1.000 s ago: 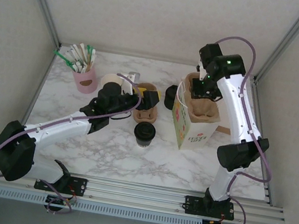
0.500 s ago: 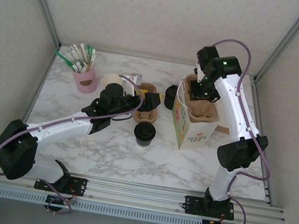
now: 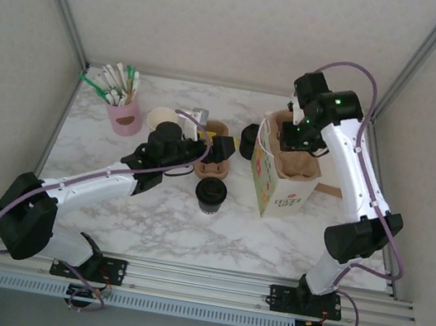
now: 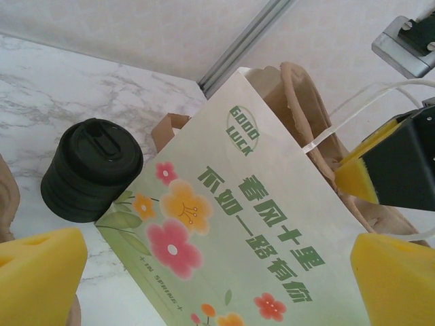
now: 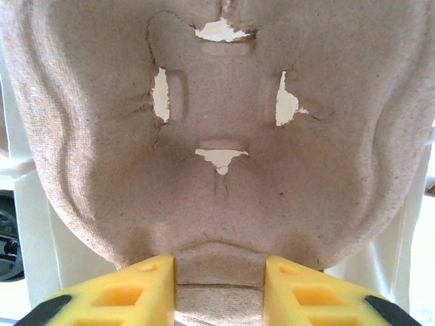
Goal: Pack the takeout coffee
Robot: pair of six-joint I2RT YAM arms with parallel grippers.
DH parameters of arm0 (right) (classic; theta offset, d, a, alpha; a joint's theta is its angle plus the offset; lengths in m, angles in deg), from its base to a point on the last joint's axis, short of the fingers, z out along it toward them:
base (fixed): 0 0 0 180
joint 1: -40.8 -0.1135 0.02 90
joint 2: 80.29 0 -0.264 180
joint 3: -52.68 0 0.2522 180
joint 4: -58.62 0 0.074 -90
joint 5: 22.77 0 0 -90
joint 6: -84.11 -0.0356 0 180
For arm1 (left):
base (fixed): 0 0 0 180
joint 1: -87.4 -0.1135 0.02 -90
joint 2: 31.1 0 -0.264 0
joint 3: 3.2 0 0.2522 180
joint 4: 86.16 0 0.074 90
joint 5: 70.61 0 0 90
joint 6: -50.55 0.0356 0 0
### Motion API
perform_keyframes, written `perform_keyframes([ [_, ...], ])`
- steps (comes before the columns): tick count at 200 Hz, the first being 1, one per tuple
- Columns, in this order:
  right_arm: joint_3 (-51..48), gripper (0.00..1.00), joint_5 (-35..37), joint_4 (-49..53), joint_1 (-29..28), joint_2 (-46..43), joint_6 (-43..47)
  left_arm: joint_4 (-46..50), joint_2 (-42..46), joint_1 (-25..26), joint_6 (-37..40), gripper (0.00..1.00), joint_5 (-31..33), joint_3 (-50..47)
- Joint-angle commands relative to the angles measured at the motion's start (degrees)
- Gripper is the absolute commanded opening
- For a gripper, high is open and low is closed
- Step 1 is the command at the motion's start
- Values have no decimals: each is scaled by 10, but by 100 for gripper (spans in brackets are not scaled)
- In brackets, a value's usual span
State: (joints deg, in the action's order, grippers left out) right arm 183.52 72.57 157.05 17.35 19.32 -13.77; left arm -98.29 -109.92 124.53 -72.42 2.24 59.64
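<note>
Step in hand, judged: the takeout coffee [image 3: 211, 193] is to be picked up and lowered into the bag, and it has not been grasped.

- Coffee location: upright on the marble table [image 3: 151, 210], mid-table and nearest the arm bases. Nothing is touching it.
- Left gripper [image 3: 222, 149]: hovers just at 12 o'clock of the coffee, over a brown pulp item [image 3: 203, 166] whose kind cannot be told. Its yellow pads [image 4: 37, 268] are spread fully apart and nothing is held. It would need to be drawn back toward 6 o'clock and centred over the cup. A grasp on the cup wall below the lid is advised, since squeezing the lid could pop it off. The cup should be kept upright in transit.
- Paper bag [image 3: 276, 191]: stands at 3 o'clock of the coffee, mouth up, with a pulp carrier [image 3: 295, 164] inside. Entry should be made from above, clear of the bag's rim and handle, and aimed at a carrier well.
- Right gripper [image 3: 300, 137]: sits over the far end of the bag, its pads [image 5: 143, 288] partly closed on a ridge of the carrier. This hold is best used to steady the bag.
- Black lid stack [image 3: 249, 140]: sits beside the bag at 1 o'clock of the coffee and is to be avoided.

Coffee appearance: one small paper cup with a dark lower band and a round black lid that appears to be seated flat. Its fill level cannot be told.
</note>
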Motion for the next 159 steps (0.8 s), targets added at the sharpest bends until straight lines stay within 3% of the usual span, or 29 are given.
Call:
perform_keyframes([
  [1,-22,34,-2,-12,1,-4,5,-15,-4,9,5,100,0,22],
  [47,-46,34,-5,-31,1,12,6,-13,-2,12,5,100,4,22],
  [159,-1,34,23,-24,1,64,5,-9,2,15,7,100,10,20],
])
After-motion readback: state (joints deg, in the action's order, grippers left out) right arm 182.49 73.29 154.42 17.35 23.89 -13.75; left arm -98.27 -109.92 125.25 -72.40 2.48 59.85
